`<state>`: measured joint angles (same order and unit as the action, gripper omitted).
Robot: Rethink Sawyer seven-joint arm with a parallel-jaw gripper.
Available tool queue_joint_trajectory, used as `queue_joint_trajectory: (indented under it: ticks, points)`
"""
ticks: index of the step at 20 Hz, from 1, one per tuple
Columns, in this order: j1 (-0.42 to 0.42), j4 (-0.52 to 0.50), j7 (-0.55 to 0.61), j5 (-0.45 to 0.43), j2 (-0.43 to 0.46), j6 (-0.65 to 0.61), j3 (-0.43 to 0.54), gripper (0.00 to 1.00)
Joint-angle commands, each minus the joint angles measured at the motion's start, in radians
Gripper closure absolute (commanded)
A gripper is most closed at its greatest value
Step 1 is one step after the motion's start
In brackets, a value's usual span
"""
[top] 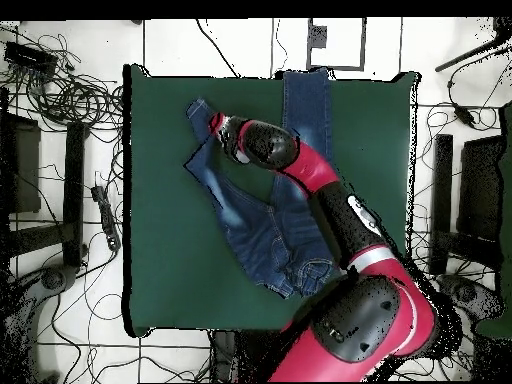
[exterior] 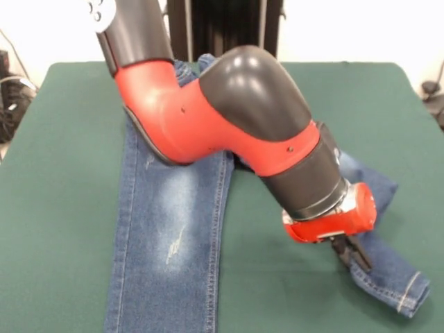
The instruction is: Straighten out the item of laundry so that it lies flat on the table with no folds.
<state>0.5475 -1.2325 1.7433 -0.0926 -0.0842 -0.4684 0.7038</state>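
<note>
1. Claw (exterior: 352,254) presses onto the crooked leg, apparently pinching denim, though I cannot tell for sure.
2. Desk (exterior: 62,180): jeans (exterior: 173,236) lie mid-cloth, one leg straight.
3. Drag the cuff (exterior: 409,295) outward, low and slow.

One pair of blue jeans (exterior: 173,236) lies on one green counter (exterior: 62,208), with one red-and-black robot arm (exterior: 208,118) above.

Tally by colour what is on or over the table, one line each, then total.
Blue: 1, the jeans
Dark green: 1, the table cloth
Red and black: 1, the arm with its gripper over one jeans leg
Total: 3
</note>
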Motion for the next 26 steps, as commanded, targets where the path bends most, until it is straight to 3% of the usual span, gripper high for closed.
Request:
queue_joint_trajectory:
  ticks: [1, 5, 11, 17, 23, 26]
  points:
    - [-0.027, 0.092, -0.108, -0.114, -0.110, -0.047, -0.070, 1.00]
    - [-0.036, 0.131, -0.138, -0.202, -0.146, -0.046, -0.089, 1.00]
    - [-0.011, 0.201, -0.284, -0.367, -0.095, 0.007, -0.043, 1.00]
    - [0.070, 0.251, -0.369, -0.496, 0.050, 0.092, 0.064, 1.00]
    - [0.194, 0.313, -0.416, -0.538, 0.286, 0.142, 0.221, 1.00]
    - [0.227, 0.309, -0.447, -0.555, 0.323, 0.142, 0.267, 1.00]
